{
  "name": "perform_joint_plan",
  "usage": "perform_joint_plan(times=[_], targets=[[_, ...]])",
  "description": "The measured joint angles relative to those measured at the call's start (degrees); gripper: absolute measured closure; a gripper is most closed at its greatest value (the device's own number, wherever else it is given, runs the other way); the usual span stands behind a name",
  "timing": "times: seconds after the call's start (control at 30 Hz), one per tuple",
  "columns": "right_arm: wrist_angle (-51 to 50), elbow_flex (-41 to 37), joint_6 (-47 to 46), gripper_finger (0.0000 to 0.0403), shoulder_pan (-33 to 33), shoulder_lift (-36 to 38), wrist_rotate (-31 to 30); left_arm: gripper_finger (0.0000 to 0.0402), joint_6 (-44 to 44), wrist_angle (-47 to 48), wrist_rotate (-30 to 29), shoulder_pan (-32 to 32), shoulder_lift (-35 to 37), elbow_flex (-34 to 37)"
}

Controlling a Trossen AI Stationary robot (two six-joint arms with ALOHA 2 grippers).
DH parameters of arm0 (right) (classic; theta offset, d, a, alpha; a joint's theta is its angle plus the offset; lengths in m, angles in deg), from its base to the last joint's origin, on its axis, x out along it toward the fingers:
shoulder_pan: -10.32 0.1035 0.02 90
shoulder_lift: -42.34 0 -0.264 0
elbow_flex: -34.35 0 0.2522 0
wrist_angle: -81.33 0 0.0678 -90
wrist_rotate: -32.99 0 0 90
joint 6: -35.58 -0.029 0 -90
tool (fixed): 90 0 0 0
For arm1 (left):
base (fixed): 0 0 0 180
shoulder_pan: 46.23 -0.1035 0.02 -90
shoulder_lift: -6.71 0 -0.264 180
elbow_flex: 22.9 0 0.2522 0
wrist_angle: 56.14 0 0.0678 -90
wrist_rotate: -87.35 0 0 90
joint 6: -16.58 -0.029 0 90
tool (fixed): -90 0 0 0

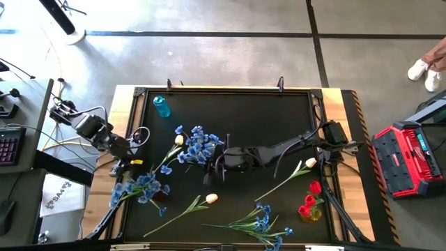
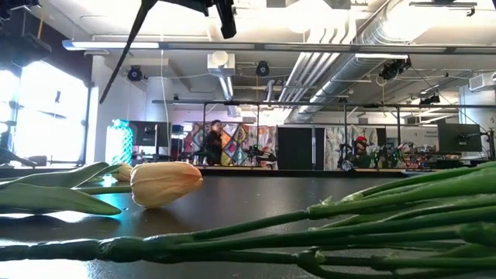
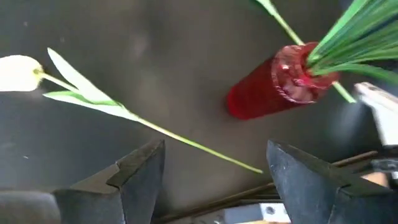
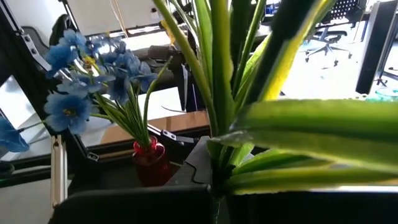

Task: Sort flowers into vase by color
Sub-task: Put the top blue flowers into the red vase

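The left gripper [image 3: 214,177], fingers spread wide and empty, hangs near the black table's [image 1: 237,104] left edge beside the small red glass vase [image 3: 280,87] of blue flower sprays [image 1: 143,187]. The right gripper [image 1: 221,162] grips a blue blossom spray [image 1: 198,145] at mid-table. Cream-yellow tulips [image 1: 211,199] lie loose towards the front.

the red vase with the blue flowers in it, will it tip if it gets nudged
Probably, yes. The red vase is small and narrow, while its blue flowers stand tall and lean to one side, so it looks top-heavy. If it is glass, a fall could break it.
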Motion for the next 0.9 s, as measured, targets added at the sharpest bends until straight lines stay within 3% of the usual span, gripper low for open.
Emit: perform_joint_plan(times=[0.2,0.33,0.67,0.77,0.9], targets=[[-1.8,0.0,0.0,0.0403,0.0,0.0,0.0,0.0133,6.1,5.3,-14.2,-0.2,-0.2,2.1],[-2.9,0.0,0.4,0.0403,-0.1,0.0,0.0,0.0133,12.5,11.2,-19.2,-0.2,-0.3,2.1],[-2.9,0.0,1.6,0.0403,-0.5,0.0,0.1,0.0139,26.9,16.2,-22.8,-0.2,-0.3,-0.5],[-2.9,0.0,1.7,0.0403,-0.8,0.0,0.7,0.0142,25.8,16.3,-24.5,-0.2,-0.3,-3.3],[-2.9,0.0,1.5,0.0403,-0.8,0.0,1.4,0.0143,17.5,16.5,-25.8,-0.2,-0.5,-5.9]])
